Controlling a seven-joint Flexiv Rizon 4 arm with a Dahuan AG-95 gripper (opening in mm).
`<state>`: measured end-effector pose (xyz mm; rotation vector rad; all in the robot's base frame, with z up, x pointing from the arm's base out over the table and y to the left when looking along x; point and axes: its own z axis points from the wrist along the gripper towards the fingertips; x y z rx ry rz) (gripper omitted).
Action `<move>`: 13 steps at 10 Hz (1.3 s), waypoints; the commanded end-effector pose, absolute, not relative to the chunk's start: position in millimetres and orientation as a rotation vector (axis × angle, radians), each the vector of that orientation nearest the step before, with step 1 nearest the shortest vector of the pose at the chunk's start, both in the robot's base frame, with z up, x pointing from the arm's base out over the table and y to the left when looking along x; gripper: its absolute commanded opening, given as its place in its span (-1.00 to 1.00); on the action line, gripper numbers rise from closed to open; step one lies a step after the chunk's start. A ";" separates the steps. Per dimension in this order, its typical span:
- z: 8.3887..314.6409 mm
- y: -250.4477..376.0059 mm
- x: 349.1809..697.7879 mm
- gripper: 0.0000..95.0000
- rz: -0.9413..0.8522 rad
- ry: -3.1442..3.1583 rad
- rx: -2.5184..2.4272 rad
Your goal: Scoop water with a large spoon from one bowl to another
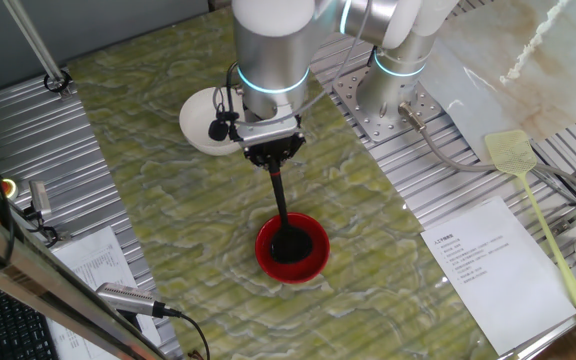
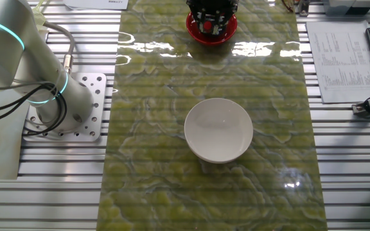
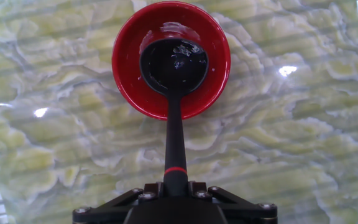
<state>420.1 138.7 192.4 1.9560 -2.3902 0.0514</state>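
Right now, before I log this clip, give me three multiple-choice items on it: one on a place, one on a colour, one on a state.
1. Where is the scoop of the large spoon?
A. inside the red bowl
B. inside the white bowl
C. flat on the table

2. What colour is the band on the spoon's handle, near the pincer?
A. white
B. red
C. yellow

3. What is the pincer doing?
A. hanging open with nothing in it
B. shut on the spoon's handle
C. gripping the white bowl's rim

Key: 1 A, the hand view shows the black scoop within the red rim. 2 B, a thin red ring crosses the handle just above the pincer. 3 B, the handle runs straight out of the closed pincer in the hand view.
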 end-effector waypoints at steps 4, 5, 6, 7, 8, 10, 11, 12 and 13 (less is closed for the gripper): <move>200.0 142.9 417.0 -1.00 0.095 -2.426 1.942; 201.3 143.3 416.3 -1.00 0.103 -2.431 1.941; 202.8 143.7 415.6 -1.00 0.117 -2.438 1.941; 203.8 143.9 415.1 -1.00 0.127 -2.446 1.942; 204.9 144.2 414.5 -1.00 0.138 -2.454 1.942; 206.0 144.5 414.0 -1.00 0.151 -2.464 1.946; 207.1 144.7 413.5 -1.00 0.160 -2.474 1.948; 208.3 144.9 413.0 -1.00 0.163 -2.478 1.947; 209.0 145.0 412.7 -1.00 0.162 -2.479 1.948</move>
